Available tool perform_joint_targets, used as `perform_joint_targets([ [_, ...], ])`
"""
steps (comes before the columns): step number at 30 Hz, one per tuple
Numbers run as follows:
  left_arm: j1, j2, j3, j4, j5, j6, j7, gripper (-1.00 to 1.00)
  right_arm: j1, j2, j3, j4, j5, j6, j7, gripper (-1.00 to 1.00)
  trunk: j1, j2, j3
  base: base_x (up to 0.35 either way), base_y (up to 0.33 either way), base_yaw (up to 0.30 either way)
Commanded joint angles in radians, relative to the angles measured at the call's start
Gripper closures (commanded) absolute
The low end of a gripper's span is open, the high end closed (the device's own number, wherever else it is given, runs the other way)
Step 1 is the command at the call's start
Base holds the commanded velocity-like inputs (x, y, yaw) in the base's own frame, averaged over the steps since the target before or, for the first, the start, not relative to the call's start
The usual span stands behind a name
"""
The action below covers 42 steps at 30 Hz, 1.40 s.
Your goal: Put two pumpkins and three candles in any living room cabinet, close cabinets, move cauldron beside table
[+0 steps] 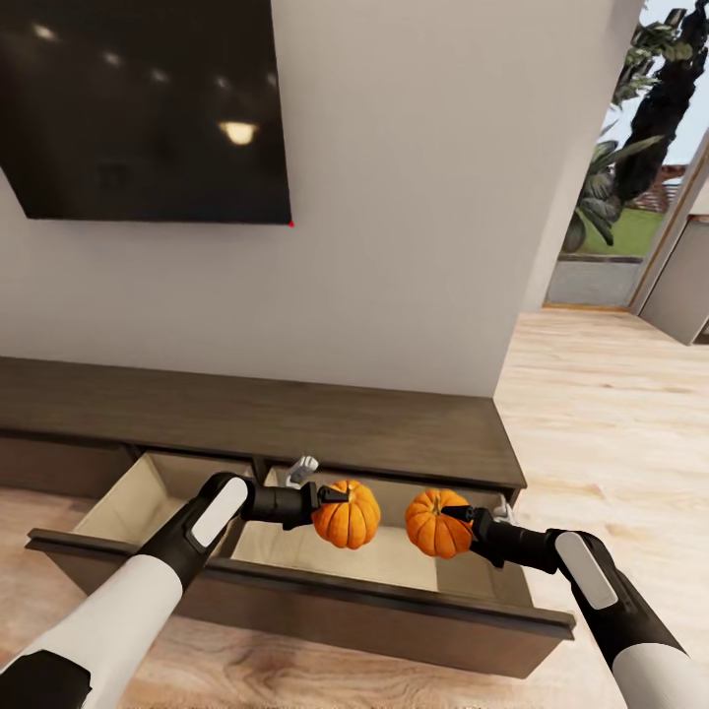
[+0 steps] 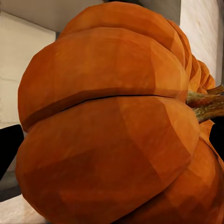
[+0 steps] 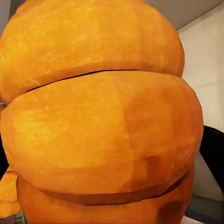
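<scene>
Jaws on both arms are clamped on pumpkins: the left gripper (image 1: 317,499) holds the left pumpkin (image 1: 347,514) and the right gripper (image 1: 456,519) the right pumpkin (image 1: 437,523), both hanging side by side, near each other, above the pulled-out drawer (image 1: 295,591) of the cabinet (image 1: 256,418). Judging by this, the pumpkins are about to go in but are not yet released; closing the cabinet remains. No candles or cauldron are in sight, so their state cannot be told. A whitish thing (image 1: 301,470) at the drawer's back, partly hidden by the left arm, is unclear. Beyond hangs a dark screen (image 1: 148,108).
</scene>
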Motion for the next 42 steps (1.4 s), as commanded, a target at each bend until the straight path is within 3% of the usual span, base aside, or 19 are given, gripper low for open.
perform_joint_targets([
  [1,-0.001,0.001,-0.003,-0.001,-0.009,-0.002,-0.008,1.0,-0.001,0.0,-0.002,0.0,0.007,0.005,0.01,1.0,0.004,-0.008,-0.004,0.0,0.0,0.0],
  [16,-0.001,0.001,-0.006,-0.001,-0.009,-0.01,-0.009,1.0,-0.001,0.01,-0.001,0.0,0.013,0.005,0.01,1.0,0.061,-0.113,-0.051,0.0,0.0,0.0],
  [42,0.0,0.001,-0.004,-0.011,-0.008,-0.01,-0.011,1.0,-0.001,0.011,-0.001,0.0,0.015,0.005,0.009,1.0,0.061,-0.113,-0.051,0.078,0.0,0.0],
])
